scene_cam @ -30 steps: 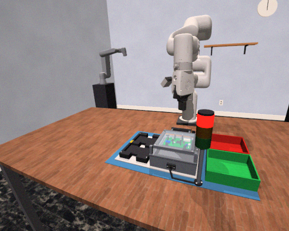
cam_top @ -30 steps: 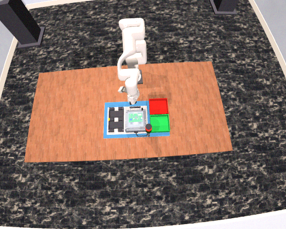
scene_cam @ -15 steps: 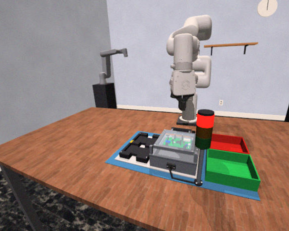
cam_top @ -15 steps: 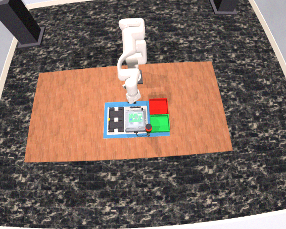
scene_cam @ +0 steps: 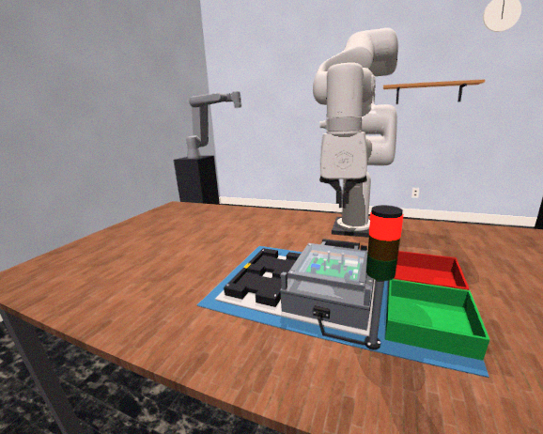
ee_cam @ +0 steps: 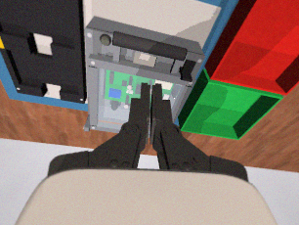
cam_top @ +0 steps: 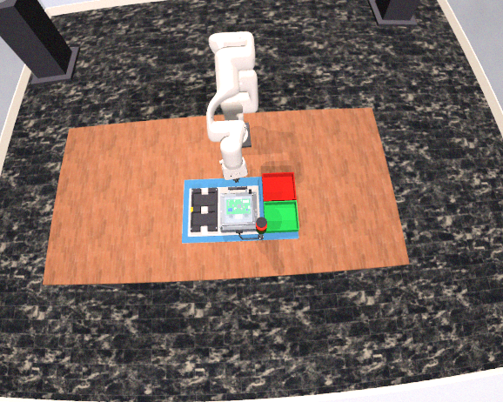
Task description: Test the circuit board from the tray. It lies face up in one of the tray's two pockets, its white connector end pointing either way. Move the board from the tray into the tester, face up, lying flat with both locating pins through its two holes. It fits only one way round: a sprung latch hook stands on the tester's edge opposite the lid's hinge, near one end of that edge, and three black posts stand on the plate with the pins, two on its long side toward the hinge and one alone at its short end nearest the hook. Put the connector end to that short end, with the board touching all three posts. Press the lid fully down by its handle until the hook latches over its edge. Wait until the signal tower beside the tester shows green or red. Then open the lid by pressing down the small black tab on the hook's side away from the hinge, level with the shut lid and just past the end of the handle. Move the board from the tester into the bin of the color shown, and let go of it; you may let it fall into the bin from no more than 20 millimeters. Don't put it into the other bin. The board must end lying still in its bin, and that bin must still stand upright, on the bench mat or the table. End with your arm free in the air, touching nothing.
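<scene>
The claw (ee_cam: pixel 150 90) is seen in the middle of the wrist view with its two dark fingers pressed together, and nothing is held between them. It hangs in the air above the tester (ee_cam: pixel 142 73), pointing down, with clear space seen below it in the exterior view, where the claw (scene_cam: pixel 343 190) sits just above centre, behind the tower (scene_cam: pixel 384 244).

In the wrist view, the fingertips fall over the clear lid (ee_cam: pixel 109 114), which is shut. The board (ee_cam: pixel 117 90) is seen through it, green, lying inside the tester. A black handle (ee_cam: pixel 149 45) runs across the tester's upper edge in that view, with a small black block (ee_cam: pixel 186 72) just right of and below its end.

To the left of the tester lies the black tray (ee_cam: pixel 41 49); both its pockets show black bottoms and no board. To the right stand the red bin (ee_cam: pixel 256 44) at upper right and the green bin (ee_cam: pixel 227 110) below it, touching each other.

In the exterior view the tower's top band is lit red; the bands under it look dark. Tray, tester, tower and bins stand on a blue mat (scene_cam: pixel 236 301) on the wooden table (scene_cam: pixel 123 282).
</scene>
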